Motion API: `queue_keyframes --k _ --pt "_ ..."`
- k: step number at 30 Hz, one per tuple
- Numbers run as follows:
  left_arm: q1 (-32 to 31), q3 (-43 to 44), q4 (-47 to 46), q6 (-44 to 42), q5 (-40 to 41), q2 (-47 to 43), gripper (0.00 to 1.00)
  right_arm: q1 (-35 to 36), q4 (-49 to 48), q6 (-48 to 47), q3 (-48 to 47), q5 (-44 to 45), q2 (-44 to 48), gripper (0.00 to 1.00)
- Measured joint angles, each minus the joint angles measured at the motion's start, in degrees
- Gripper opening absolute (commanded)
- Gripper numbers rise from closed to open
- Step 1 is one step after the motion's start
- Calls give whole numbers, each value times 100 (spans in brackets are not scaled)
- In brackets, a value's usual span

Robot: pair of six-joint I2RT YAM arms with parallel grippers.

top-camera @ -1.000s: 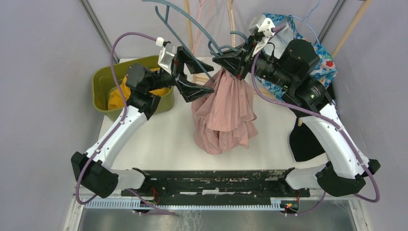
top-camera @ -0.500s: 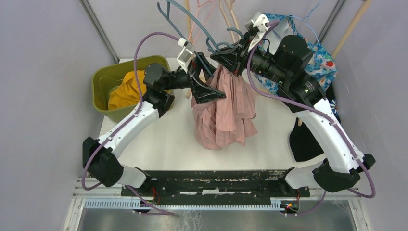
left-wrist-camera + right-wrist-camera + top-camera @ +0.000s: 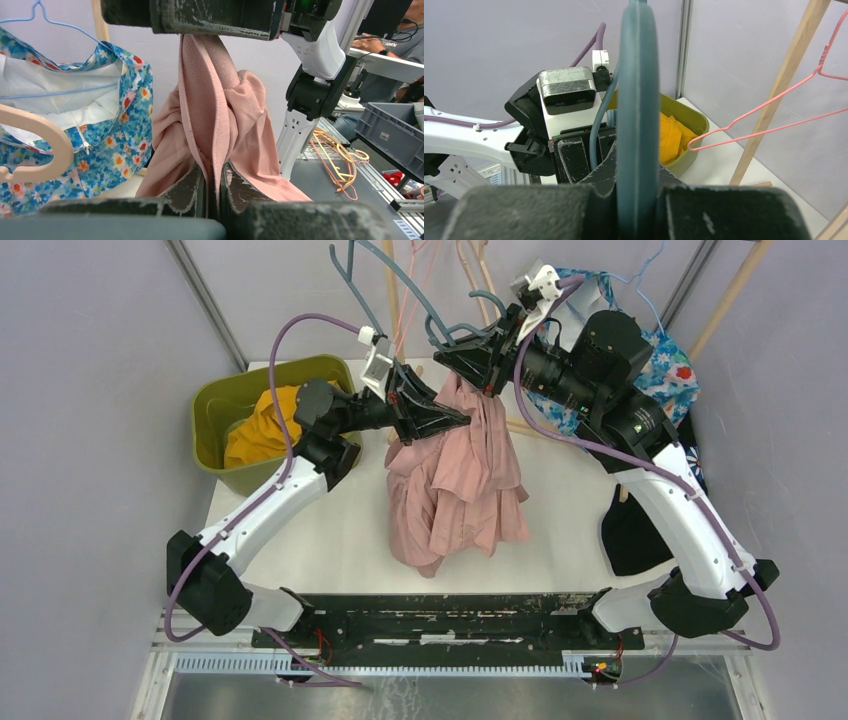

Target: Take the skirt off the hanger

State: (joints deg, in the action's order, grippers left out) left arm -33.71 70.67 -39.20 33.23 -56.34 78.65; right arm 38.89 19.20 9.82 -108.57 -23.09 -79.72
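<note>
The pink skirt (image 3: 460,480) hangs in a bunch over the middle of the white bench (image 3: 310,530). Its top is up at the blue-grey hanger (image 3: 638,90).

The right gripper (image 3: 462,362) is at the top of the skirt. Its two fingers are pressed tight on the hanger, one on each side, and it holds the hanger up.

The left gripper (image 3: 452,423) comes in from the left side, just under the right one. It is pinching a fold of the skirt near the top. In the left wrist view the pink cloth runs down right between its two fingers (image 3: 187,192), and they squeeze it. The two grippers are very close, one above the other, with the skirt between them.

One second ago the left gripper was spread wide and was off to the left of the skirt, not touching it. Half a second ago it was closer, but it was open then too. Now it has reached the skirt and closed on it. The bottom of the skirt has slid a little to the left. The right gripper has kept its hold on the hanger.

A green bin (image 3: 215,410) with a yellow cloth (image 3: 255,435) sits at the back left of the bench.
</note>
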Motion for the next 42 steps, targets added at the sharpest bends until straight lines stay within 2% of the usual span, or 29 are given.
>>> queue_keyframes --k 3,6,10,13,17,19,20,24,32,42 --pt "-2 11 2 9 72 63 3 -2 39 -33 -4 33 0 1" --pt "-26 44 444 -260 396 4 3 -4 96 -109 4 146 0 2" --pt "-105 120 1456 -951 938 -221 3 0 103 -286 85 289 0 19" --pt "-131 151 1952 -1338 1117 -330 3 7 107 -391 146 365 4 41" --pt "-140 151 2334 -1580 1163 -350 3 9 72 -535 160 431 7 44" --pt "-140 151 2448 -1611 1193 -350 3 11 59 -557 157 428 4 41" --pt "-140 151 2461 -1626 1209 -352 3 9 59 -562 155 428 4 36" --pt "-140 149 2505 -1648 1248 -382 3 11 63 -564 103 372 -33 3" --pt "-107 125 2511 -1681 1272 -461 3 11 20 -407 -72 323 -186 1" --pt "-4 -529 1895 -1681 1305 -623 3 37 616 -413 -656 251 -645 1"
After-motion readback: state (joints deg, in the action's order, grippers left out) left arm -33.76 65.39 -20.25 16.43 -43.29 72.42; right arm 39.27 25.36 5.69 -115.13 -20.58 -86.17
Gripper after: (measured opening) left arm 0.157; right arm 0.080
